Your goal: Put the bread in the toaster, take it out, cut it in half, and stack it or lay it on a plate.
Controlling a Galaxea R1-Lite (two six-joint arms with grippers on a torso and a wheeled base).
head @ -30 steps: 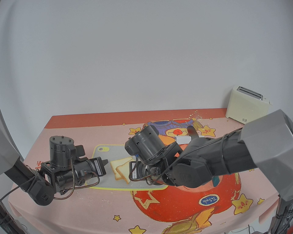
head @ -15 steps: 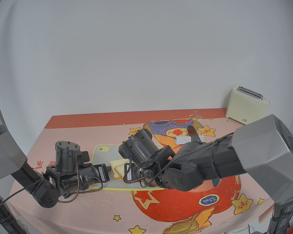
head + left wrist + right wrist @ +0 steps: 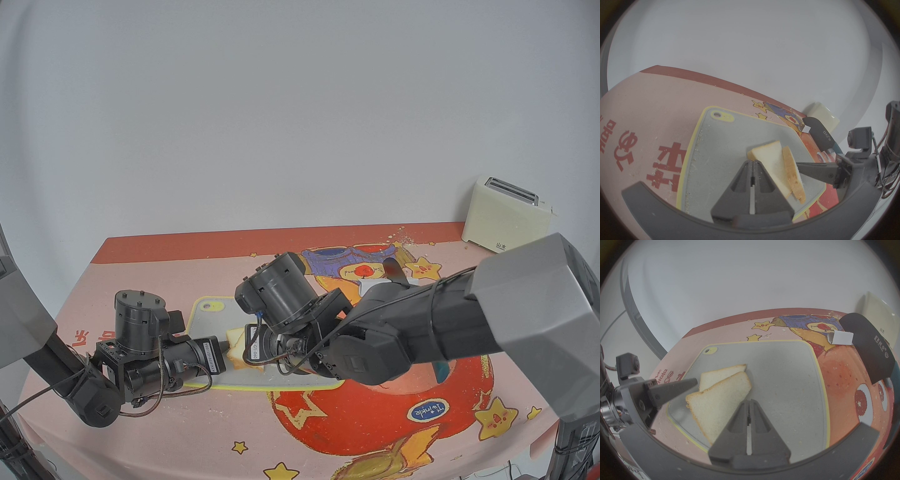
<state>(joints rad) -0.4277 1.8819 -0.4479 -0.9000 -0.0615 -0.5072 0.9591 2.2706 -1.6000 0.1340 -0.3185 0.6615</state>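
My left fingers (image 3: pixel 747 170) and right fingers (image 3: pixel 743 412), both clenched and empty, flank the bread halves (image 3: pixel 722 396) on the board (image 3: pixel 787 380), probably to nudge them together for stacking.

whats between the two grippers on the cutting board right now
The two bread halves, overlapping on the cutting board, lie between the left gripper and the right gripper, as both wrist views show.

Right gripper (image 3: pixel 749 403) slid left over bread halves (image 3: pixel 720 396); left gripper (image 3: pixel 752 163) lowered.
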